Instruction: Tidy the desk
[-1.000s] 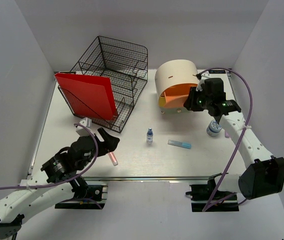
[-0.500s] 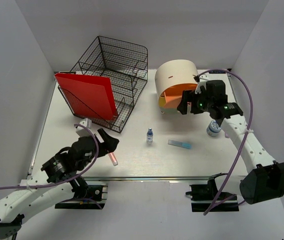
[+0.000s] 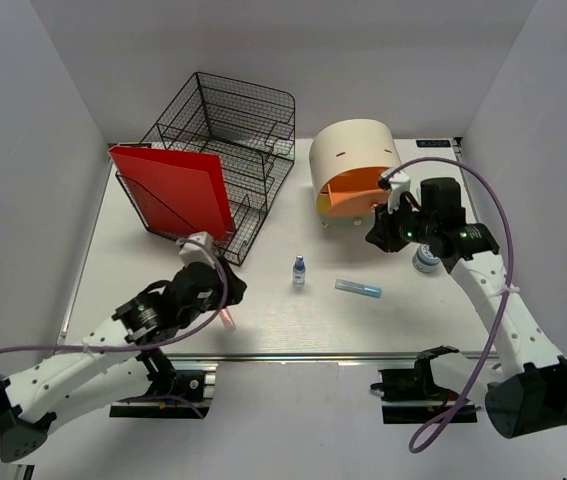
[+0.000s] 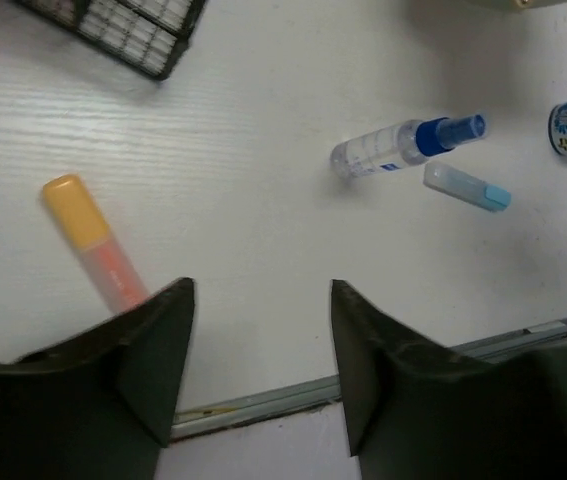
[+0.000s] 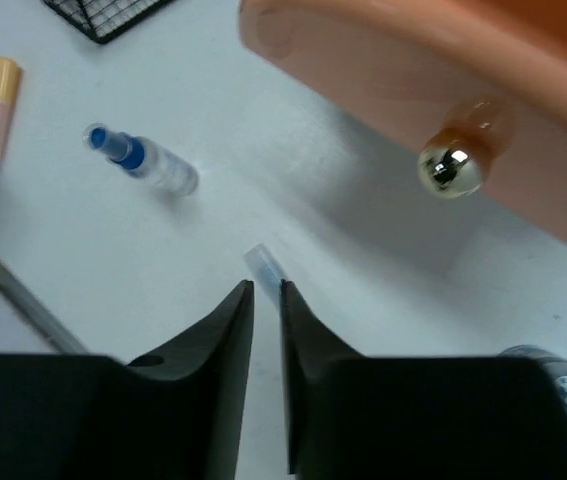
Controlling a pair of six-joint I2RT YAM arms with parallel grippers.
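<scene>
Desk (image 3: 383, 320): large matte white tabletop filling the middle of the top view, with a silver rail (image 3: 293, 355) along its near edge by the arm bases
Loose on it: a pink highlighter with an orange cap (image 4: 93, 243), a small spray bottle with a blue top (image 4: 393, 148), a clear tube with a blue cap (image 4: 466, 187), and a blue-and-white jar (image 3: 426, 258) at the right
Storage at the back: black wire mesh tray (image 3: 233, 130) with a red folder (image 3: 173, 190) leaning in it; round beige drawer unit (image 3: 351, 150) with its orange drawer (image 5: 413, 60) pulled open
Left gripper (image 4: 261, 300): jaws apart and empty, well above the desk, with the highlighter just beside its left finger rather than between the two
Right gripper (image 5: 266, 290): jaws only a narrow slit apart, gripping nothing, hanging in front of the open drawer and its shiny knob (image 5: 450, 170)
Step in hand: judged as the left arm lining up on the highlighter; no loose item is put away yet
Next move: the left arm likely has to shift sideways so the highlighter sits between the jaws, then close; the right needs to spread its jaws before taking the tube or jar
Progress: early, by the look of it
</scene>
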